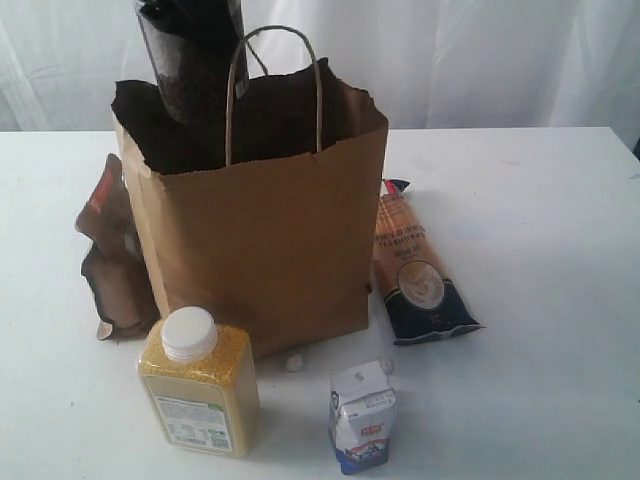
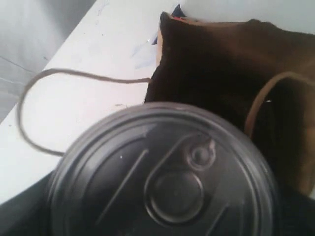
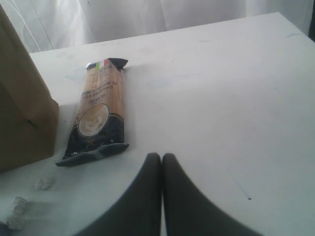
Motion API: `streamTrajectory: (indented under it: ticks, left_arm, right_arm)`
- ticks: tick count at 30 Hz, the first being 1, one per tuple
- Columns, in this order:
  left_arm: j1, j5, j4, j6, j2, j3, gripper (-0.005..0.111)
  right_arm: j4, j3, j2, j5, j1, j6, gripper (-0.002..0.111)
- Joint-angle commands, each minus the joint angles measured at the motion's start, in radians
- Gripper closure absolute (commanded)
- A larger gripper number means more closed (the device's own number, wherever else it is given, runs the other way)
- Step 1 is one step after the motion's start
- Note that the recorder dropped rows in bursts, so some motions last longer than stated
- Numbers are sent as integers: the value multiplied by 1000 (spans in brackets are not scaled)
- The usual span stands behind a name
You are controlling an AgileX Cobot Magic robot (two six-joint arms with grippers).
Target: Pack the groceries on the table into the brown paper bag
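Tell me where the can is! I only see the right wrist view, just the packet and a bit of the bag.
Observer: The can is up at the bag's open mouth, mostly above the rim.
Operator: What else is left to pack?
Observer: A bottle and a carton stand upright in front of the bag.
Operator: Is anything on the other side?
Observer: Yes, a pouch sits beside the bag, on the side away from your packet.
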Motion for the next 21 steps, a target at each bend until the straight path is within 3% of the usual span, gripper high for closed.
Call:
streamTrajectory:
  ticks: [1, 21]
  left_arm:
    - [0, 90, -46, -4, -60, -2, 107]
    - [0, 86, -149, -28, 54, 0, 107]
  right_arm:
    - [0, 1, -7, -12, -7, -1, 108]
    - [0, 1, -7, -12, -7, -1, 108]
